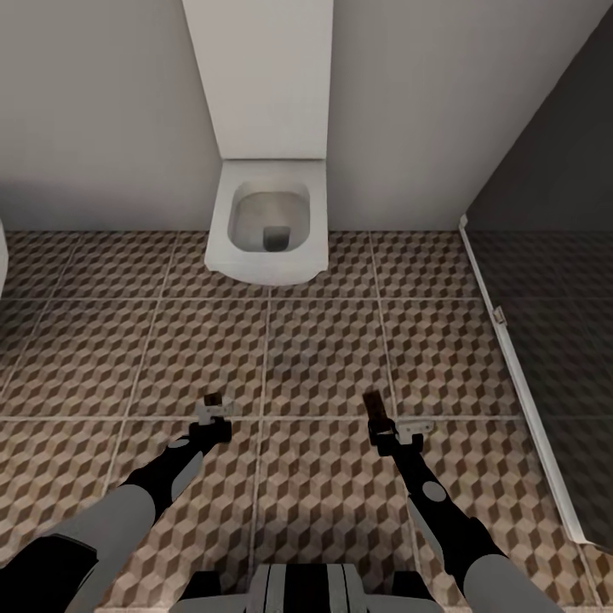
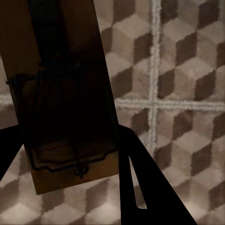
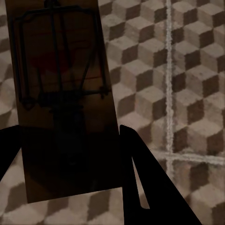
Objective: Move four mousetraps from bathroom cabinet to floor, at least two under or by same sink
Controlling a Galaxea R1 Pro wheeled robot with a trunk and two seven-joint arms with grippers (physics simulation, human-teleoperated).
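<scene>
head view: robot faces a white wall-hung toilet (image 1: 268,223) at 12 o'clock, its white cistern panel (image 1: 266,77) rising up the grey wall behind it. a dark glass shower partition (image 1: 545,340) with a white frame runs along the 3 o'clock side. the bathroom floor (image 1: 323,358), cube-pattern tiles in brown and beige with pale grout, covers everything in between.

both arms reach forward low over the tiles. left gripper (image 1: 214,410) sits at about 7 o'clock of the toilet, right gripper (image 1: 379,417) at about 5 o'clock, well apart from each other.

left wrist view: a mousetrap (image 2: 65,98), tan board with dark wire frame, is held between the dark fingers (image 2: 140,187), one on each long edge; fingers clamped on the board. tiles and a grout crossing lie below it; whether the board touches the floor cannot be told.

right wrist view: a second mousetrap (image 3: 63,93), wire parts and a faint red mark on its far half, is likewise gripped between the fingers (image 3: 145,187) along its long edges. it hangs above the tiles, a grout line at its 3 o'clock side.

in the head view each board shows as a small dark strip at the gripper tips.
</scene>
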